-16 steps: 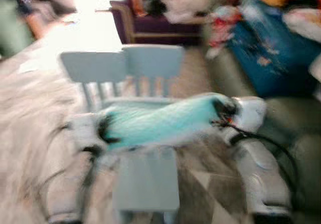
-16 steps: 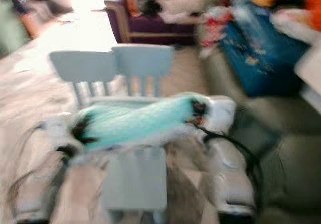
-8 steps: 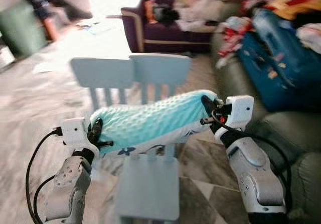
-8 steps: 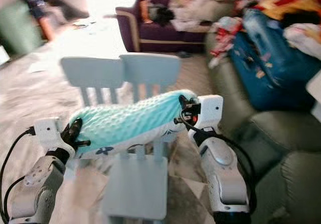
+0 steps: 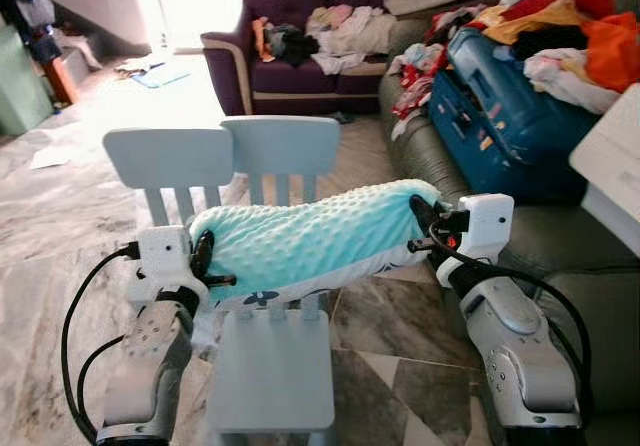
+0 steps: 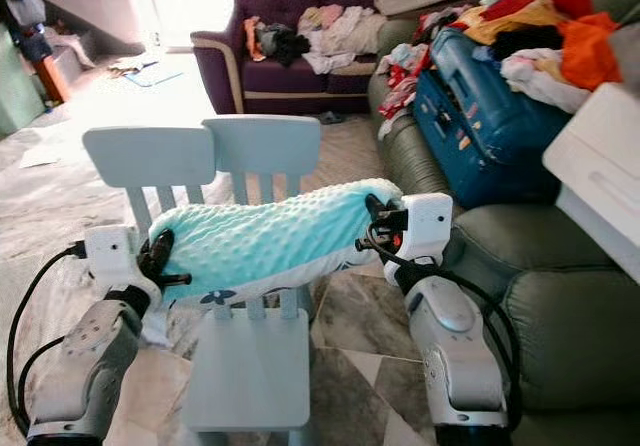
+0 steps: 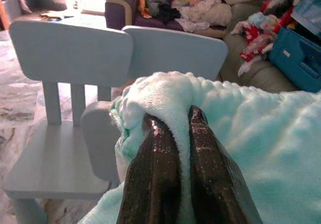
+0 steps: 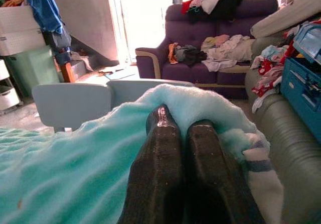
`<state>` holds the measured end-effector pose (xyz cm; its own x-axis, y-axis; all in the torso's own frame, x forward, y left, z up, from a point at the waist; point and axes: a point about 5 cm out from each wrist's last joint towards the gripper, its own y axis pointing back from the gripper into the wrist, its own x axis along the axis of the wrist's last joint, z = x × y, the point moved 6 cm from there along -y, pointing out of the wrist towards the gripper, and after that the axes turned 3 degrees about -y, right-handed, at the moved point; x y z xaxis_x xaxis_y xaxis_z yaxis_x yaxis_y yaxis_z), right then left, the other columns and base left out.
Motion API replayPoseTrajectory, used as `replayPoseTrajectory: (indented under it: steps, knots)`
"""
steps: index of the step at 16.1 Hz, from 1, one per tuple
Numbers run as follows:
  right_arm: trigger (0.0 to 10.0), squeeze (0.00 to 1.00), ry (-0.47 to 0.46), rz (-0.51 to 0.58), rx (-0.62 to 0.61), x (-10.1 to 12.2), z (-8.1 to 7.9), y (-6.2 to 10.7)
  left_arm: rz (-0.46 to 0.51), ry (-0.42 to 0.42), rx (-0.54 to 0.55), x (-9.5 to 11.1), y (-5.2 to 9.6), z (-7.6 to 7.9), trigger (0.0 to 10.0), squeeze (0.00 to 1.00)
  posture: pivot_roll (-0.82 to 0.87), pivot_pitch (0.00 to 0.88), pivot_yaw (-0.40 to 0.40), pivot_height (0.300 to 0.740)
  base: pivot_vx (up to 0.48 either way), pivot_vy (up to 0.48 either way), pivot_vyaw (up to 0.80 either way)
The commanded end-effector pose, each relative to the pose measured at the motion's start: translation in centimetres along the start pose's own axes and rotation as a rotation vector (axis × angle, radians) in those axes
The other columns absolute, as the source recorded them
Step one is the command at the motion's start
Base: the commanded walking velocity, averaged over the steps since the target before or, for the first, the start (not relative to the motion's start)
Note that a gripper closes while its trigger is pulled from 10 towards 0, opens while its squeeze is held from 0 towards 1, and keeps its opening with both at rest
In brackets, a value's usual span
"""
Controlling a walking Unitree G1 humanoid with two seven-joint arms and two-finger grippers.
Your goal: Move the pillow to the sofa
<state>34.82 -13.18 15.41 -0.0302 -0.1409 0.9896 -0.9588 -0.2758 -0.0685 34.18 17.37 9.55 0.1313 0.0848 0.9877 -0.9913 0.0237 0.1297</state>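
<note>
While both arms reach forward, the turquoise dimpled pillow [image 5: 305,241] hangs between them in the air, above the seat of a pale blue chair [image 5: 275,371] and in front of its slatted back. The left gripper [image 5: 203,256] pinches the pillow's lower end: in the left wrist view its two black fingers [image 7: 153,184] stand narrow, with a fold of the fluffy cover squeezed between them. The right gripper [image 5: 422,213] clamps the opposite, higher end, so the pillow slopes upward from the left fingers to the right ones. In the right wrist view those fingers [image 8: 159,174] are nearly together with the cover bunched over their tips, and a white and blue striped edge of the pillow shows just beside them.

A second pale blue chair [image 5: 168,161] stands beyond the left fingers, its backrest side by side with the first chair's. Past the right fingers lies a grey-green sofa [image 5: 560,256], its nearest cushion just beside the right arm. Farther along it rest a blue suitcase [image 5: 500,116] and a heap of clothes [image 5: 555,41], with a white box [image 5: 615,171] near the edge. Well beyond both pairs of fingers, across the marble-patterned floor [image 5: 60,226], a purple couch [image 5: 270,66] also carries scattered clothes.
</note>
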Motion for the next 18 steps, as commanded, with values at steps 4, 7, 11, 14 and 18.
replayPoseTrajectory:
  steps: [4, 7, 11, 14, 18]
  knots:
    - [10.0, 0.00, 0.023, -0.026, 0.036, 0.2, -0.7, 0.3, 0.019, 0.024, 0.045, 1.5, -0.1, -0.2, 10.0, 0.00, -0.14, 0.000, -0.010, 0.740, 0.000, 0.000, 0.00]
    - [10.0, 0.00, 0.022, -0.029, 0.039, 0.1, -0.8, 0.5, 0.006, 0.073, 0.043, 1.6, 0.3, 0.1, 10.0, 0.00, -0.14, 0.000, -0.012, 0.740, 0.000, 0.000, 0.00]
    - [10.0, 0.00, 0.022, -0.035, 0.030, 0.2, -0.7, 0.4, -0.001, 0.054, 0.025, 1.6, 0.4, 0.5, 10.0, 0.00, -0.15, 0.000, -0.003, 0.740, 0.000, 0.000, 0.00]
    - [10.0, 0.00, 0.015, -0.040, 0.019, 0.0, -0.6, 0.6, 0.002, 0.061, 0.022, 2.1, 0.3, 0.6, 10.0, 0.00, -0.15, 0.000, 0.006, 0.740, 0.000, 0.000, 0.00]
    - [10.0, 0.00, 0.012, -0.044, 0.014, -0.1, -0.6, 0.7, -0.002, 0.057, 0.014, 2.0, 0.4, 1.0, 10.0, 0.00, -0.15, 0.000, 0.006, 0.740, 0.000, 0.000, 0.00]
